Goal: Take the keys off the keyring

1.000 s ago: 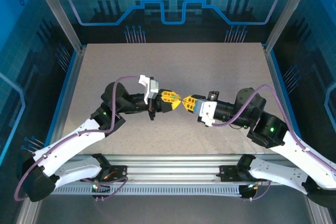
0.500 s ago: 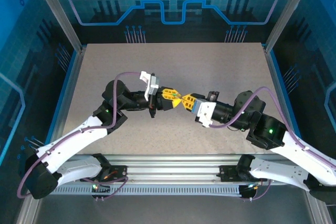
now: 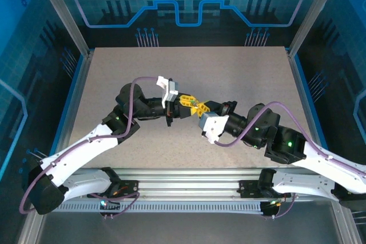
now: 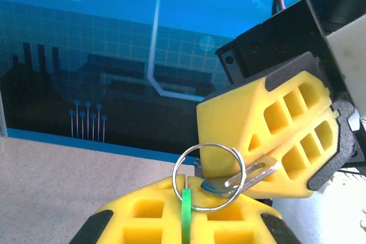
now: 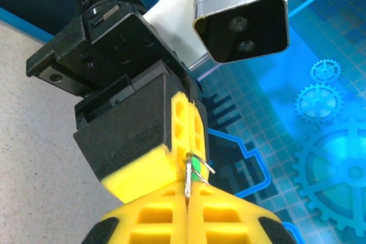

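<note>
Above the middle of the worktop [image 3: 114,78]: your two arms met tip to tip in the air, and the keyring [image 4: 210,144] hung between them, clear of the surface.
Left end effector [image 3: 189,102]: its jaws were closed and pinched the green key [image 4: 185,216] by its thin head, edge upward.
Right end effector [image 3: 202,110]: this one was closed too. In the left wrist view it clamped a flat grey metal blade [image 4: 255,171] that reached the ring. You could not tell from these views whether the blade belonged to the green key or was a second one.
Place of the keys: they were at the ring, whose wire passed around the green head just above your left fingertips [image 4: 160,195].
Weight: very light, by my judgement, so nothing would sag, but nothing would settle by its own weight either.
Stiffness: blade and head looked rigid. The ring was thin wire and probably springy, so it would likely resist opening and snap back.
Surface: the metal was smooth and likely slippery in a pinch.
Where to hold: you did best to grip the flat faces, close to the ring. A piece so small could twist out if it was taken by its narrow edges.
</note>
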